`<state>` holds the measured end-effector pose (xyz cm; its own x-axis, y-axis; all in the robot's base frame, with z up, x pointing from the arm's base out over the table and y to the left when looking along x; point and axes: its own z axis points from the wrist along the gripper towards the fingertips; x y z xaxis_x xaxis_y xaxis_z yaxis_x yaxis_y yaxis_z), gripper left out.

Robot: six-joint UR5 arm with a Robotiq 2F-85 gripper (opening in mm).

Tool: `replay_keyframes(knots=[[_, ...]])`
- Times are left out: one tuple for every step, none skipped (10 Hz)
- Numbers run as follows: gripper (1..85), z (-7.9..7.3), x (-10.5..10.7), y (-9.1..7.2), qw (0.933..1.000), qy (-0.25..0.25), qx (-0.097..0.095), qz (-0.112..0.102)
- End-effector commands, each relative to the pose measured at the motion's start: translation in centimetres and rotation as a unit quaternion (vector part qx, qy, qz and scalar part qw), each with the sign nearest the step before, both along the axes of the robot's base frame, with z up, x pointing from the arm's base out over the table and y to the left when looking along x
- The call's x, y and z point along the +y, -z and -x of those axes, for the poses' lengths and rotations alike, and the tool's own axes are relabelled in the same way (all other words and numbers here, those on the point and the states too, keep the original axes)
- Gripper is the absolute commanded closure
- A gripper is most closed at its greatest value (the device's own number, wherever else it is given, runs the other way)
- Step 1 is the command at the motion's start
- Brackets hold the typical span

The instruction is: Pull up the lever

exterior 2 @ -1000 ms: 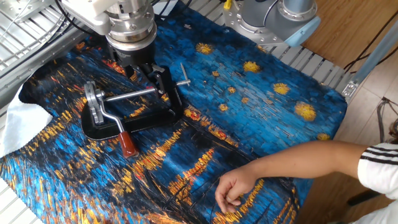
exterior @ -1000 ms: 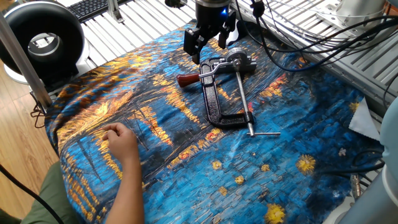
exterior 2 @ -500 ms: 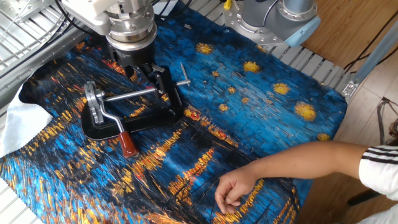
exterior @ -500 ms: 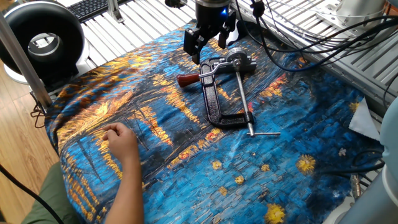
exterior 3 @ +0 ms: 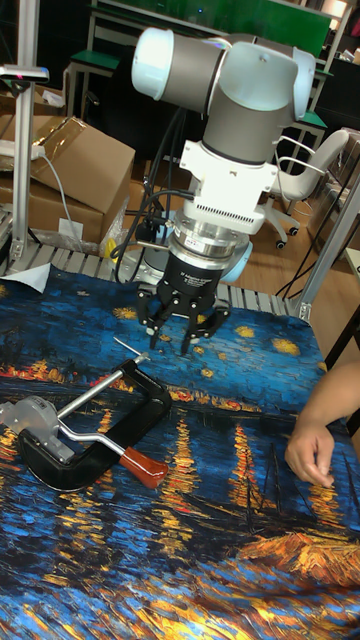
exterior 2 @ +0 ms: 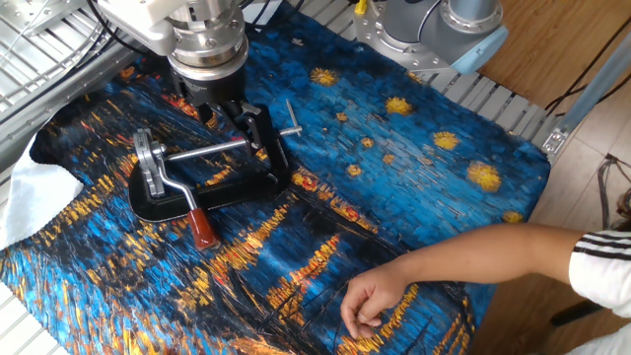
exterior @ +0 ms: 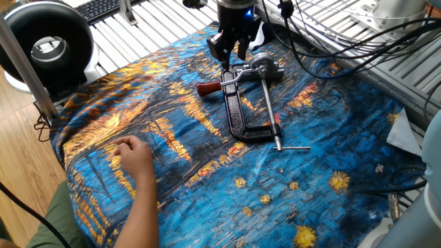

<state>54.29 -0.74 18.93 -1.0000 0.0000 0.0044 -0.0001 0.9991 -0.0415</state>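
Observation:
A black C-shaped clamp lies flat on the blue and orange painted cloth. Its lever, a short silver arm with a dark red sleeve, rests low against the cloth and points away from the clamp's head. My gripper hangs well above the cloth beside the clamp's head, a short way from the lever. Its fingers stand apart, open, with nothing between them. The silver threaded rod runs across the clamp's mouth.
A person's hand rests on the cloth at the side away from the clamp. A black round device and a keyboard sit beyond the cloth. Cables trail behind the arm. The cloth's white underside shows at its folded corners.

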Motion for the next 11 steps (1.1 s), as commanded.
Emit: replay_keyframes(knots=[[84.7,-0.07,-0.07,-0.08,1.0000,0.001,-0.001,0.003],[84.7,-0.07,0.00,-0.08,1.0000,0.000,-0.001,0.002],[84.7,-0.17,0.01,-0.07,1.0000,-0.007,-0.003,0.003],[84.7,-0.21,-0.07,-0.07,0.9999,-0.014,-0.004,0.004],[84.7,-0.06,-0.14,-0.07,0.9998,-0.020,-0.001,0.005],[84.7,0.09,-0.18,0.02,0.9996,-0.026,0.000,0.002],[84.7,0.15,-0.16,0.13,0.9995,-0.032,-0.001,-0.001],[84.7,0.21,-0.17,0.20,0.9995,-0.033,-0.001,-0.003],[84.7,0.26,-0.02,0.25,0.9995,-0.030,-0.001,-0.007],[84.7,0.32,0.03,0.33,0.9996,-0.027,-0.002,-0.008],[84.7,0.26,0.16,0.42,0.9995,-0.027,-0.006,-0.014]])
